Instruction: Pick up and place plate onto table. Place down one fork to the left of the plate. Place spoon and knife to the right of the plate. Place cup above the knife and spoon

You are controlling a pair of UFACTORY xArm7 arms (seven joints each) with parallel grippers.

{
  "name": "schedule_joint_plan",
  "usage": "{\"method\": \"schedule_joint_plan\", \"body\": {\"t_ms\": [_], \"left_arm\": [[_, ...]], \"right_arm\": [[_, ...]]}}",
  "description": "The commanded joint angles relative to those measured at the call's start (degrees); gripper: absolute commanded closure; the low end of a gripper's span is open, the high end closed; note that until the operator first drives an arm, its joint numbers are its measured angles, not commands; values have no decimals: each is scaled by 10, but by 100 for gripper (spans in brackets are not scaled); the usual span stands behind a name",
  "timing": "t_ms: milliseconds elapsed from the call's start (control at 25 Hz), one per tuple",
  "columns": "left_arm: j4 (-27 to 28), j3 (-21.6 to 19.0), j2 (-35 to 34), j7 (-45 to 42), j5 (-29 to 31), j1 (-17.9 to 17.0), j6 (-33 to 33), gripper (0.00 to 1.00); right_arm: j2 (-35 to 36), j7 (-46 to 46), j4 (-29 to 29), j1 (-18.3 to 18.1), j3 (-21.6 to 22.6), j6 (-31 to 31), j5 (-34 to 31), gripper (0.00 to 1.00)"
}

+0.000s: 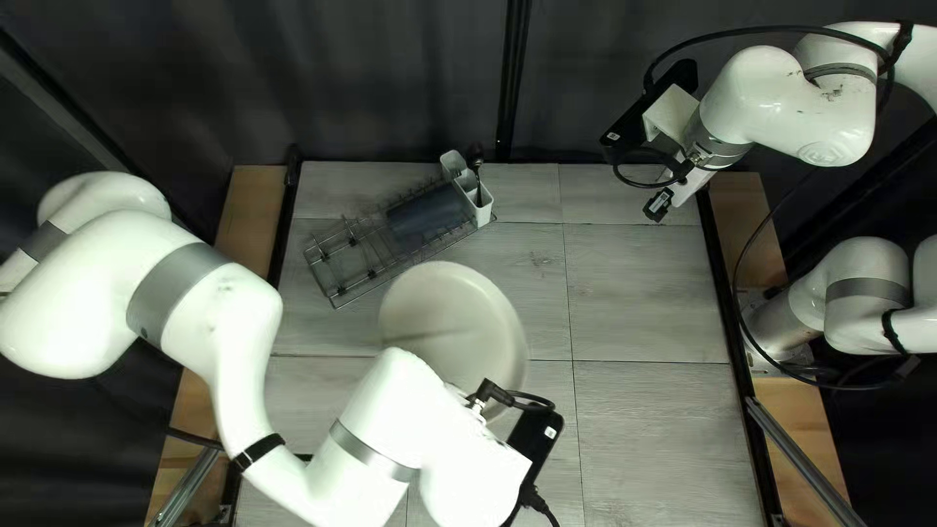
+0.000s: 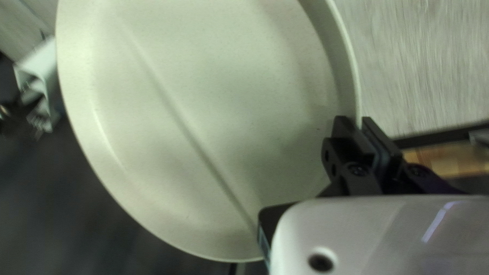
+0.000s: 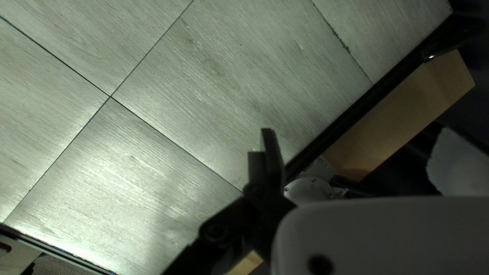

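Seen in the top left view, the left arm (image 1: 241,351) holds the pale plate (image 1: 454,329) tilted over the middle of the bench (image 1: 637,293). The plate appears lifted clear of the surface. The wire dish rack (image 1: 366,256) lies at eleven o'clock from it, with a white caddy (image 1: 468,192) at its far end carrying a dark-handled utensil (image 1: 477,165). The right arm (image 1: 783,102) hangs raised at two o'clock of the view. In the left wrist view, the left jaws are clamped on the plate (image 2: 198,126) at its rim, one finger on each face, with bench (image 2: 420,57) beyond. In the right wrist view, only bare bench (image 3: 153,114) lies ahead of the right jaws, which stand apart and empty. The step in hand looks to be the first one, setting the plate down. The next move calls for levelling the plate and lowering it flat onto open bench. That spot should leave room at nine o'clock for the fork and at three o'clock for the spoon and knife. Only then should the left jaws part.
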Motion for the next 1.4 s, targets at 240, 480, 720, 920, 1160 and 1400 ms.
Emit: {"method": "schedule_joint_plan", "body": {"t_ms": [240,480,720,920,1160,1400], "left_arm": [[-154,4,11,8,21,11,-221,100],[-183,7,-3,-5,43,7,-287,100],[-189,15,-47,-16,87,2,-346,100],[-209,22,-67,-32,113,-1,-400,100],[-208,21,-93,-38,120,-3,-433,100],[-224,19,-105,-41,118,3,-463,100]], "right_arm": [[0,0,0,0,0,0,0,0],[0,0,0,0,0,0,0,0],[0,0,0,0,0,0,0,0],[0,0,0,0,0,0,0,0],[0,0,0,0,0,0,0,0],[0,0,0,0,0,0,0,0]]}}
